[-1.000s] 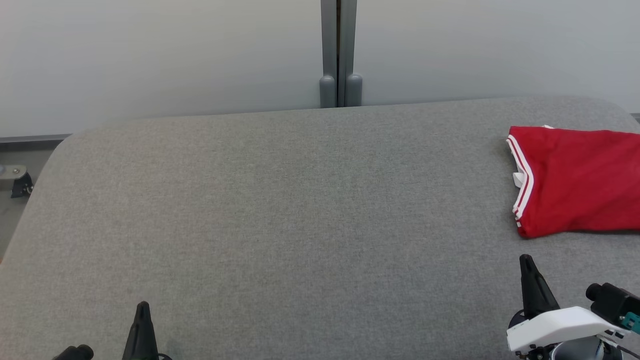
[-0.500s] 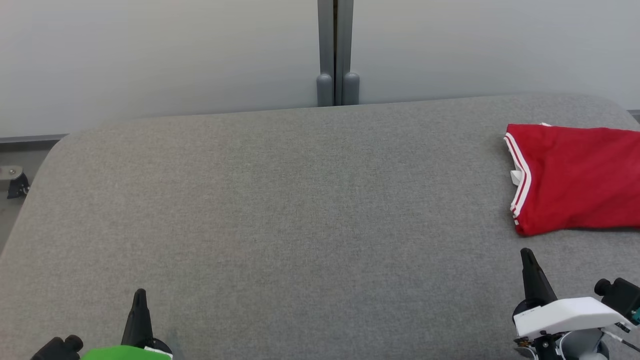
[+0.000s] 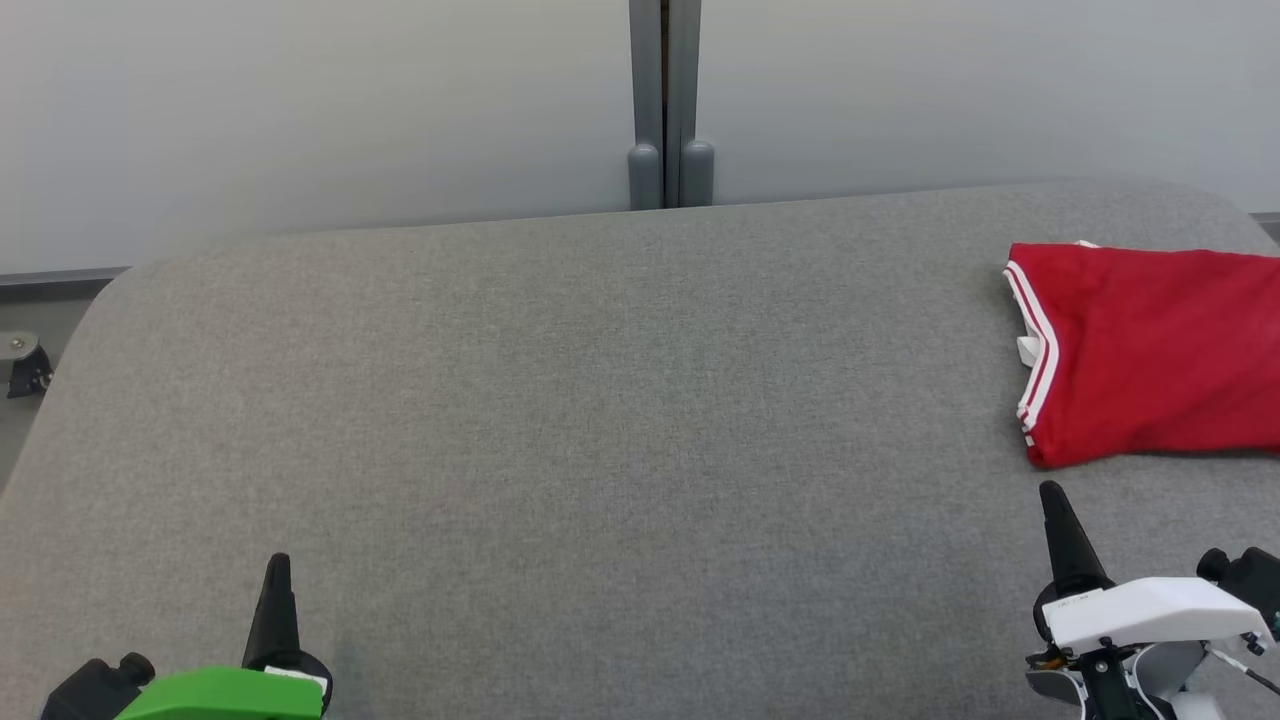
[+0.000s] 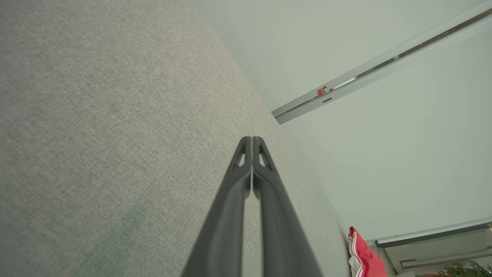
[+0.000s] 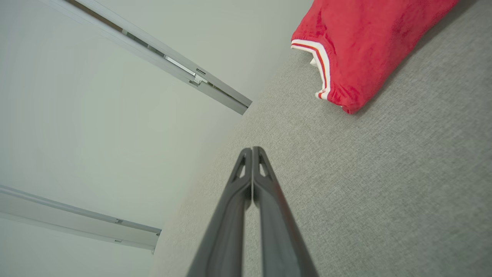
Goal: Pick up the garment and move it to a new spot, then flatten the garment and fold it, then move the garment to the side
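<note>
Grey woven cloth covered the table point(image 3: 600, 400), which had rounded far corners and stood before a pale wall point(image 3: 300, 120) split by a grey post point(image 3: 663, 100). You had little to read: a tiny mark on the white housing point(image 3: 1150, 605) of the right arm was too small to make out. The garment point(image 3: 1150, 350), red with white stripes along one edge, lay folded at the table's far right. The head view's right edge cut it off, so you could not see its full extent. A white scrap point(image 3: 1029, 351) poked out at the striped edge, and you could not tell what it was. Your left gripper point(image 3: 278, 565) sat at the lower left above a green housing point(image 3: 220, 695), fingers pressed together on nothing. Your right gripper point(image 3: 1050, 492) was likewise closed and empty, near the garment's front edge but apart from it. A dark fitting point(image 3: 25, 370) showed on the floor at the left, partly cut off.
</note>
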Robot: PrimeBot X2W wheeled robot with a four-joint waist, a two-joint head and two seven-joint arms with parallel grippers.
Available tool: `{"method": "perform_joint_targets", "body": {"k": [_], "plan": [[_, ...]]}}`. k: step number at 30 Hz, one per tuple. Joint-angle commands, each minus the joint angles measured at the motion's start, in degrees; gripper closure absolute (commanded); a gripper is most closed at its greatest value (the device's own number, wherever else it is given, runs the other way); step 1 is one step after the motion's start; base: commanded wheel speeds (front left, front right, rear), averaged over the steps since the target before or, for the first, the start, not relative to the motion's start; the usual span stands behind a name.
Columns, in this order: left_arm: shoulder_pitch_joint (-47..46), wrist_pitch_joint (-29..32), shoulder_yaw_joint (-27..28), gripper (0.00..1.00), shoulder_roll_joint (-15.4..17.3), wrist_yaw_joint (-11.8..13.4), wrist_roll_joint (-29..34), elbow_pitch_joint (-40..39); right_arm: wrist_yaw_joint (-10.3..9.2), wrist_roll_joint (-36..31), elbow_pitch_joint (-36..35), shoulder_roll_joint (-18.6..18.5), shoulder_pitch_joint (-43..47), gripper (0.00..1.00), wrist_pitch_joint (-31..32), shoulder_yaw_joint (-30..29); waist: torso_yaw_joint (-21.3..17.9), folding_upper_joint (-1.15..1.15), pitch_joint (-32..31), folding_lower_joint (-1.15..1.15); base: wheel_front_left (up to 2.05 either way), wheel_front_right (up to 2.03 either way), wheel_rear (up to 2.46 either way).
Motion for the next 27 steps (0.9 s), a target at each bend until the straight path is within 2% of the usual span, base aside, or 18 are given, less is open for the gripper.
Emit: {"method": "perform_joint_targets", "body": {"k": [1,27], "plan": [[-1.73,0.34,0.39,1.00,0.31,-0.32,-1.70,-0.46,-0.03,1.79,-0.31,-0.26,-1.40,1.00,0.43,-0.23,-0.04,0.00,0.03,0.00,0.00,0.00,0.00],[-5.06,4.19,1.47,1.00,0.39,-1.13,-15.05,0.20,-0.02,17.42,0.29,-0.27,-3.63,1.00,4.25,-0.96,-0.76,0.00,0.51,0.00,0.00,0.00,0.00]]}}
